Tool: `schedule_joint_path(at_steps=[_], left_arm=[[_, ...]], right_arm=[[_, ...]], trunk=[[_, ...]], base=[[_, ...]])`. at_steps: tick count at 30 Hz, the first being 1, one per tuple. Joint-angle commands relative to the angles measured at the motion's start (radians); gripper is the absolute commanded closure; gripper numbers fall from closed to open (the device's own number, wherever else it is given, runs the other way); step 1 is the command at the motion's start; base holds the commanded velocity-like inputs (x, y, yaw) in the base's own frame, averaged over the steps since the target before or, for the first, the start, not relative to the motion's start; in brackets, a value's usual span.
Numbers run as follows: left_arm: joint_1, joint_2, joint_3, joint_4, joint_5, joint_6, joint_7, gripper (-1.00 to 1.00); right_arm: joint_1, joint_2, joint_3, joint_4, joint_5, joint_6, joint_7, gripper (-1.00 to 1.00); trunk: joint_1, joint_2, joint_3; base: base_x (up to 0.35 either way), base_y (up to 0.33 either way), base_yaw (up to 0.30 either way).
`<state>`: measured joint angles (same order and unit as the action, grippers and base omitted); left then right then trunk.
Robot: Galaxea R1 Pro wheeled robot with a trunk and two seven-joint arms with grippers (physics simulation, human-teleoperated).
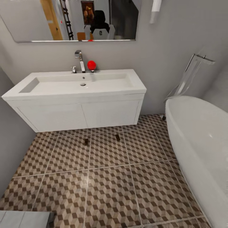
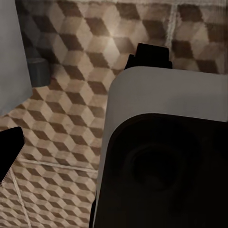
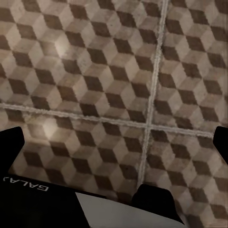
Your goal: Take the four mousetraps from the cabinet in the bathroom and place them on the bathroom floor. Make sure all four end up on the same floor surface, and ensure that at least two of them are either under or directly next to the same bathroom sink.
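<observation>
Where the head view looks forward and down, the bathroom floor (image 1: 107, 177) occupies the lower half as large square tiles printed with a brown, beige and white cube pattern and pale grout lines. At the right edge stands a white oval bathtub (image 1: 202, 142) with a straight chrome filler above it. The sink (image 1: 76, 98), a wide white wall-hung basin unit with flat fronts, is mounted on the grey wall below a mirror (image 1: 72, 19); a chrome tap (image 1: 79, 61) and a red ball (image 1: 91, 65) sit at its back edge. Two mousetraps (image 1: 117, 137) (image 1: 86, 141) lie on the tiles just in front of the sink, well apart from each other.

Left gripper (image 2: 9, 156): one dark fingertip shows over the tiles, far out at the frame edge, so the gripper is open. Right gripper (image 3: 118, 142): fingertips spread wide at opposite frame edges, holding nothing, above bare tiles.
</observation>
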<state>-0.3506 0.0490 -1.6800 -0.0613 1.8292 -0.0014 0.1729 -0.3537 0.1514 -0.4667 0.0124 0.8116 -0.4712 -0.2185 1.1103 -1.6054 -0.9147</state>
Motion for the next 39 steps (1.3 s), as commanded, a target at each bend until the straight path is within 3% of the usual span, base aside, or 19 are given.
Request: schedule_joint_path(at_steps=[1,39], left_arm=[[-0.001,0.001,-0.007,-0.005,0.005,0.000,0.008,-1.00],[-0.001,0.004,-0.007,-0.005,0.005,0.000,0.006,-1.00]], right_arm=[[-0.001,0.000,-0.006,0.001,0.011,-0.002,-0.007,-1.00],[-0.001,-0.001,-0.007,0.000,0.006,-0.003,-0.007,-1.00]], trunk=[[0.000,0.000,0.001],[0.000,0.000,0.052]], base=[[0.000,0.000,-0.201],[0.000,0.000,-0.197]])
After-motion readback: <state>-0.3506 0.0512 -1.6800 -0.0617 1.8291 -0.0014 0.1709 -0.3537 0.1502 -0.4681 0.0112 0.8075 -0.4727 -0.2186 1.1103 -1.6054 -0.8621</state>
